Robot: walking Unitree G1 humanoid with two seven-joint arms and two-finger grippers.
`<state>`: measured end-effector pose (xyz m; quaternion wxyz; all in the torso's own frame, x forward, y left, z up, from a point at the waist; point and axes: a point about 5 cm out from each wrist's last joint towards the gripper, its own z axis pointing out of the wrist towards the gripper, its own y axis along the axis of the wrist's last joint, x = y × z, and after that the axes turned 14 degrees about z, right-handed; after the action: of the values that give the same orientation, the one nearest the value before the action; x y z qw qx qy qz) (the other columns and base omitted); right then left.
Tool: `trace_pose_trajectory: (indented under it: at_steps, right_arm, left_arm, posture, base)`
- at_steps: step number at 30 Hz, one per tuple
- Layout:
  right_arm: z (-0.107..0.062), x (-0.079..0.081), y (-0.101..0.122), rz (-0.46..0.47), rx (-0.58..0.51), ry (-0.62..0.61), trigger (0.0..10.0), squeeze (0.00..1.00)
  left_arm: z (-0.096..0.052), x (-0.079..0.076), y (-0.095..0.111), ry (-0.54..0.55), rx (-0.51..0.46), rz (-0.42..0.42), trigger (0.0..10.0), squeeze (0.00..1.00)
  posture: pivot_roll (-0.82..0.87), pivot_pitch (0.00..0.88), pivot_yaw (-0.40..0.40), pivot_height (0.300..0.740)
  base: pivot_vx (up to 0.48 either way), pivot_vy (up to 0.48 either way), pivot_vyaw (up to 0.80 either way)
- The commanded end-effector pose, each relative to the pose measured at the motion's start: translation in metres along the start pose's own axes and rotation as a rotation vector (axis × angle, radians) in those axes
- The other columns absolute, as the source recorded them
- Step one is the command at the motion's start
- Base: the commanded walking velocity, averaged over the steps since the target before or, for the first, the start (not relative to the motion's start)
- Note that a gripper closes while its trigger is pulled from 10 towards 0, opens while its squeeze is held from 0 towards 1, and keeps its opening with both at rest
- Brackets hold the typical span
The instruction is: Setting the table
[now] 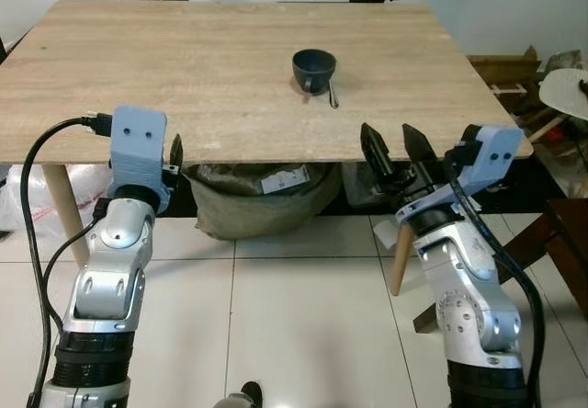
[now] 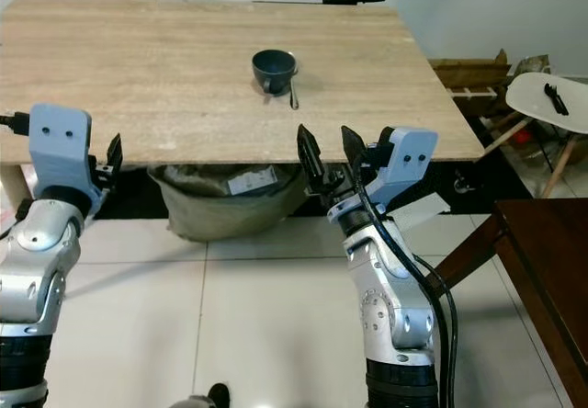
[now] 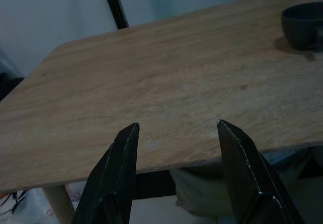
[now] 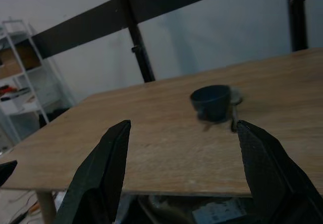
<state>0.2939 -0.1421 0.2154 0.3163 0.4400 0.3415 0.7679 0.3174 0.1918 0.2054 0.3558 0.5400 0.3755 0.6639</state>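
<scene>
Two things, a dark bowl [image 1: 314, 68] with a spoon [image 1: 333, 94] touching it, already lie on the bench [image 1: 138, 68], while the left gripper [image 3: 176, 173] and the right gripper [image 1: 398, 149] move wide and empty at its near edge, so the next move probably calls for fetching another piece.

My two arms are built of silver metal segments, rounded at the joints, each with dark circular caps and small screw holes on the casing. Near the base each arm ends in a black ribbed collar. Just behind the left gripper [image 1: 173, 155] sits a pale blue plastic housing with two small dark holes in its face; a thick black cable plugs into its side and loops down along the arm. The right gripper [image 1: 397, 145] has the same blue housing behind it, also cabled. The fingers [image 3: 118, 171] are long, black, tapering to points.
</scene>
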Motion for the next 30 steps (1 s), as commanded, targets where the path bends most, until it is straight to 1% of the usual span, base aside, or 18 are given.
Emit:
trace_pose_trajectory:
  at_steps: [1, 26, 29, 30]
  right_arm:
    - [-0.0011, -0.0044, 0.0013, 0.003, -0.001, -0.018, 10.0, 0.00]
    - [-0.0024, -0.0025, -0.0007, 0.010, 0.012, 0.006, 10.0, 0.00]
    - [-0.0026, -0.0046, 0.0005, -0.017, 0.015, 0.002, 10.0, 0.00]
    - [-0.0028, -0.0068, 0.0012, -0.040, 0.020, 0.000, 10.0, 0.00]
  left_arm:
    - [0.0009, -0.0006, -0.0012, -0.001, 0.005, 0.009, 10.0, 0.00]
    - [0.0018, -0.0017, -0.0007, -0.004, 0.002, 0.014, 10.0, 0.00]
    - [0.0017, -0.0023, -0.0005, -0.008, 0.002, 0.013, 10.0, 0.00]
    - [0.0017, -0.0027, -0.0005, -0.012, 0.001, 0.009, 10.0, 0.00]
  posture:
    - [-0.10, 0.000, 0.057, 0.740]
    - [-0.10, 0.005, 0.061, 0.740]
    - [-0.10, 0.007, 0.061, 0.740]
    - [-0.10, 0.007, 0.062, 0.740]
  base:
    - [0.480, 0.000, 0.00]
    - [0.480, 0.000, 0.00]
    - [0.419, 0.000, 0.00]
    - [0.364, 0.000, 0.00]
